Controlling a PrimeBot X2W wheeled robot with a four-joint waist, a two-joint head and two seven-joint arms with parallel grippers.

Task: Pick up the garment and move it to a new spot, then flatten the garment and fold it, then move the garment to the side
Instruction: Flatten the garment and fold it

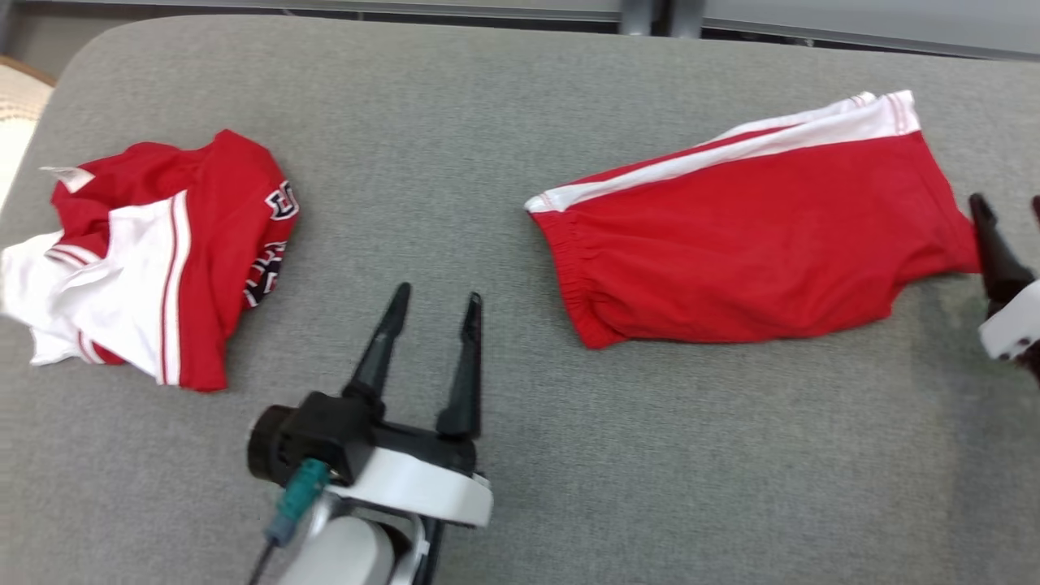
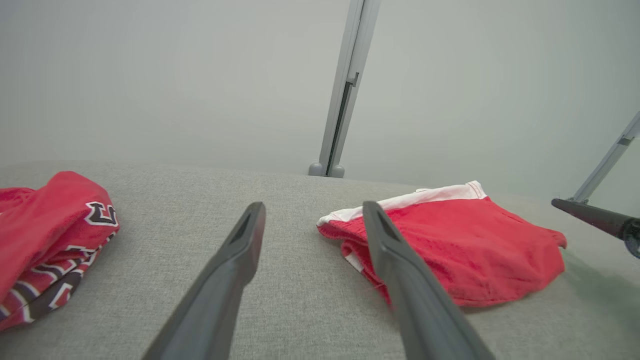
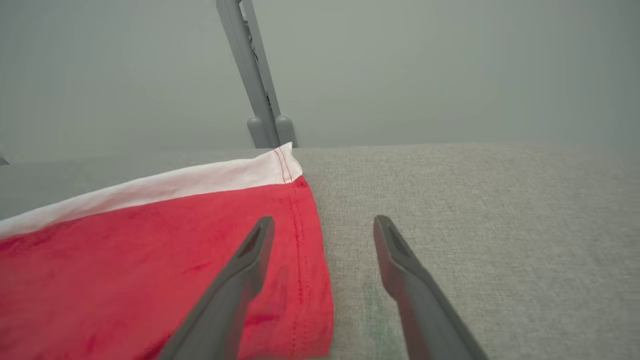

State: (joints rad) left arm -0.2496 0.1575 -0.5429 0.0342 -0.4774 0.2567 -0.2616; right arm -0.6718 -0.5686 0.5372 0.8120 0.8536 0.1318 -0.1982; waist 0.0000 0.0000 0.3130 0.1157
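The garment, red shorts (image 1: 756, 236) with a white side stripe, lies folded flat on the right of the grey fabric table (image 1: 520, 106). My right gripper (image 1: 1007, 207) is open at the shorts' right hem; in the right wrist view (image 3: 324, 221) its jaws straddle the hem edge of the red cloth (image 3: 125, 260) without pinching it. My left gripper (image 1: 437, 299) stands open over bare table, left of the shorts' elastic waistband. In the left wrist view (image 2: 314, 207) the shorts (image 2: 475, 255) lie just beyond its right finger.
A crumpled red and white jersey (image 1: 162, 252) with lettering lies at the table's left, also seen low left in the left wrist view (image 2: 45, 235). A grey post (image 2: 342, 100) rises behind the far edge. A beige woven object (image 1: 16, 106) sits beyond the left edge.
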